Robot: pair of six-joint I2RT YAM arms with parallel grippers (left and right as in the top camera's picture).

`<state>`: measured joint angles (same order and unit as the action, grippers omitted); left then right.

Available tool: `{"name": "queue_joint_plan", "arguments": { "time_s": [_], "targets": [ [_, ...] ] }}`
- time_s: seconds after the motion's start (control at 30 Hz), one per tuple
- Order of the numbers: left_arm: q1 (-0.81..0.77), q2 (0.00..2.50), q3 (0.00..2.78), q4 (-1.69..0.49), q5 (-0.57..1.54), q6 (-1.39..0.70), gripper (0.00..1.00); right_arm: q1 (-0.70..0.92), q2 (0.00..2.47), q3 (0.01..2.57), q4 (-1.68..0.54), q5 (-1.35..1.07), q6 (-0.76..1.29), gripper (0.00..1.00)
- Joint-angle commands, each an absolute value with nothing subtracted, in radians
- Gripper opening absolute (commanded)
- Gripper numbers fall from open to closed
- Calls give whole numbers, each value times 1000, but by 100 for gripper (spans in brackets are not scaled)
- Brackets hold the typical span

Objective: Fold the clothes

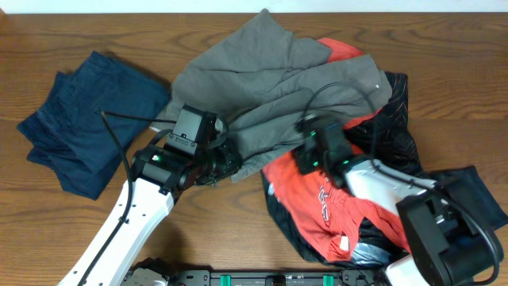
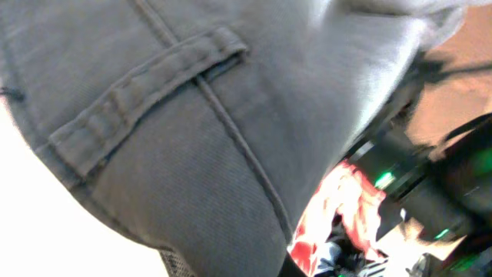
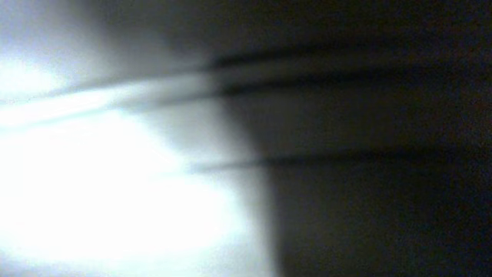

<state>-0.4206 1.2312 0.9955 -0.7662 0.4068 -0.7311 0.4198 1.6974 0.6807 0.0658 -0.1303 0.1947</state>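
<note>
Grey shorts (image 1: 270,79), one pair, one red garment (image 1: 305,187), one black garment (image 1: 397,119)

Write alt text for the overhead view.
Crumpled grey shorts lie over a red garment and a black garment on a wooden table, with the left gripper and right gripper at their near edge. Folded navy shorts sit at left.

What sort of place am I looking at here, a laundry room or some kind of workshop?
Probably a robot test bench, not a home laundry: two white robot arms reach over a brown wooden table to crumpled grey cotton shorts, beside folded navy blue shorts.
</note>
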Motion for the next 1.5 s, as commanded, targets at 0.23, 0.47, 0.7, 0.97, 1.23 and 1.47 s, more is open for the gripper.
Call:
{"name": "queue_joint_plan", "arguments": {
  "time_s": [0.23,0.47,0.7,0.97,1.23,1.47],
  "targets": [
    [-416,1221,1014,-920,278,-714,7,-132,1746,664,66,247,321,35],
    [-416,1221,1010,-944,279,-714,6,-506,1745,762,-20,300,321,31],
    [-416,1222,972,-963,276,-715,7,-706,1742,951,-230,236,317,34],
    [-416,1233,965,-965,275,-714,8,-621,1669,1112,-360,-407,182,44],
    [-416,1245,965,-1013,275,-714,8,-375,1645,1076,-734,-231,166,51],
    [-418,1259,934,-1068,275,-714,8,-255,1654,960,-752,-232,165,56]
  ]
}}
